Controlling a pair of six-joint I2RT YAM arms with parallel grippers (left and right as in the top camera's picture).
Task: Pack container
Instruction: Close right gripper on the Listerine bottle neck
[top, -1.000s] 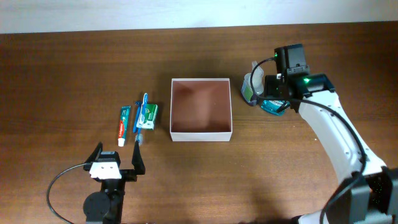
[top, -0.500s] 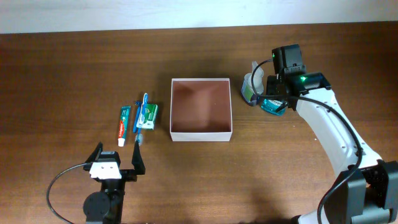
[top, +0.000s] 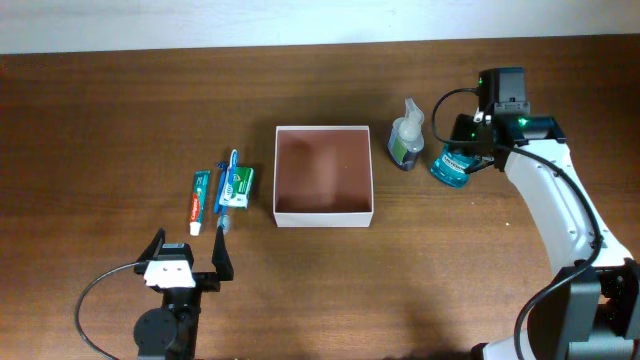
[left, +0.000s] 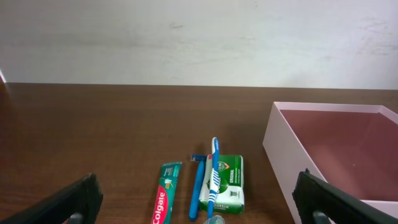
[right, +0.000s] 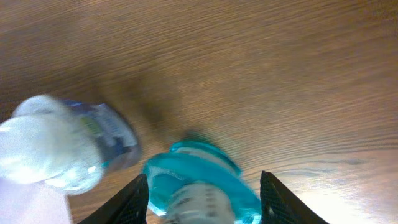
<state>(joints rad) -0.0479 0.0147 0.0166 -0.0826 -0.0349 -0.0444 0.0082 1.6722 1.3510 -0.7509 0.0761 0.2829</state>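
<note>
The container (top: 323, 213) is a square shallow box with white walls and a reddish-brown inside, at the table's middle; it also shows in the left wrist view (left: 283, 146). A clear bottle (top: 407, 136) stands right of it. A teal bottle (top: 452, 165) stands beside that. My right gripper (top: 470, 145) is open, its fingers either side of the teal bottle (right: 202, 186), with the clear bottle (right: 56, 149) to the left. My left gripper (top: 188, 262) is open and empty near the front edge. Toothpaste (top: 198, 201), a blue toothbrush (top: 227, 186) and a green-and-white carton (top: 238, 187) lie left of the box.
The toothpaste (left: 164, 199), toothbrush (left: 212, 171) and carton (left: 225, 183) lie just ahead of the left gripper (left: 199, 202). A pale wall runs behind the table's far edge.
My right gripper has moved slightly right, still at the teal bottle. The left arm has not moved.
</note>
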